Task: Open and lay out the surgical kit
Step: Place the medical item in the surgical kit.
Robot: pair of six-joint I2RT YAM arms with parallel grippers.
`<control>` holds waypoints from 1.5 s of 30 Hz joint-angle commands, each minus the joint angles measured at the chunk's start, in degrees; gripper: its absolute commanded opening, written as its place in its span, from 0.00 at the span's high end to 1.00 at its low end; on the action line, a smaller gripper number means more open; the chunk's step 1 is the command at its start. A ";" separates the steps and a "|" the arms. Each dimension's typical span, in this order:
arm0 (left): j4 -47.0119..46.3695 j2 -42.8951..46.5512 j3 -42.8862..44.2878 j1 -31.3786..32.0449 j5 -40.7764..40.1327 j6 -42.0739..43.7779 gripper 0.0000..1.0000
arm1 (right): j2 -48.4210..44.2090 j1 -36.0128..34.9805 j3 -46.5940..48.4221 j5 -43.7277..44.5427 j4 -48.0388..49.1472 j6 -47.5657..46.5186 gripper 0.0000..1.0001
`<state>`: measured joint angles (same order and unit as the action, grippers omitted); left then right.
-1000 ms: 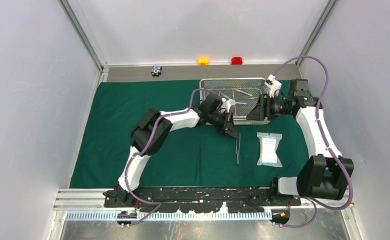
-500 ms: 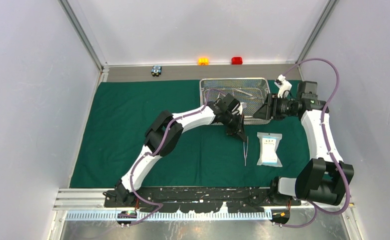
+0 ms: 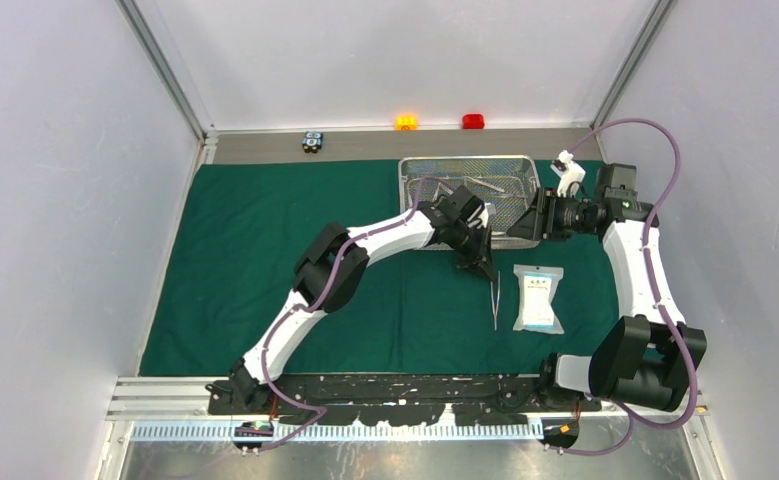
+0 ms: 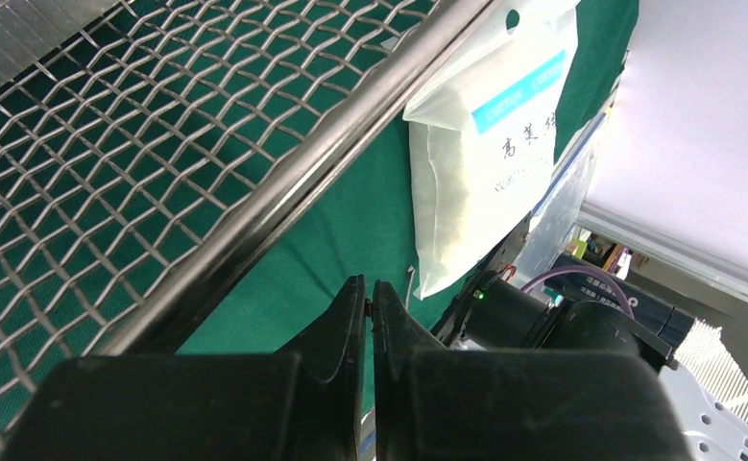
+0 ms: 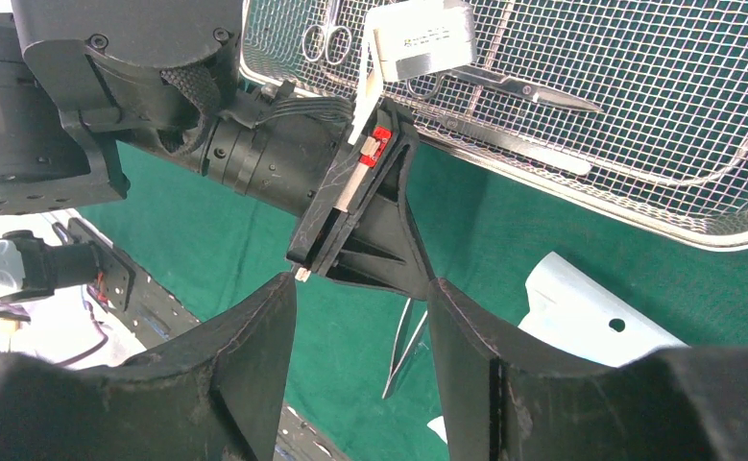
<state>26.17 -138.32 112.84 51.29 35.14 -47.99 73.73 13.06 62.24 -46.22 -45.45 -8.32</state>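
Your left gripper point(image 3: 486, 273), pinched on the tweezers point(image 3: 496, 304), holds them parallel, just left of the packet point(image 3: 538, 300); right gripper point(image 3: 523, 220) gapes empty.

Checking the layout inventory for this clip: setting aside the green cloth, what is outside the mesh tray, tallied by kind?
tweezers: 1
white-blue packet: 1
small blocks: 3 (orange block, red block, black-blue block)
Total: 5
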 commanded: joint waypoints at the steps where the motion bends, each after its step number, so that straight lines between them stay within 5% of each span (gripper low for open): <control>1: 4.70 -2.82 0.90 -0.05 -0.94 -1.33 0.95 | -1.10 0.47 0.17 -1.49 1.50 0.15 0.43; 35: 8.68 0.22 0.78 0.30 -8.30 7.52 0.81 | 0.79 1.19 0.60 -2.48 -0.92 -1.99 0.43; 45: 8.76 11.54 -2.07 0.36 -11.02 17.46 0.62 | -1.20 1.25 1.37 2.92 -9.07 -14.93 0.42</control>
<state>32.71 -135.98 112.81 52.14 27.31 -36.45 74.94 14.06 62.24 -45.89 -50.06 -14.92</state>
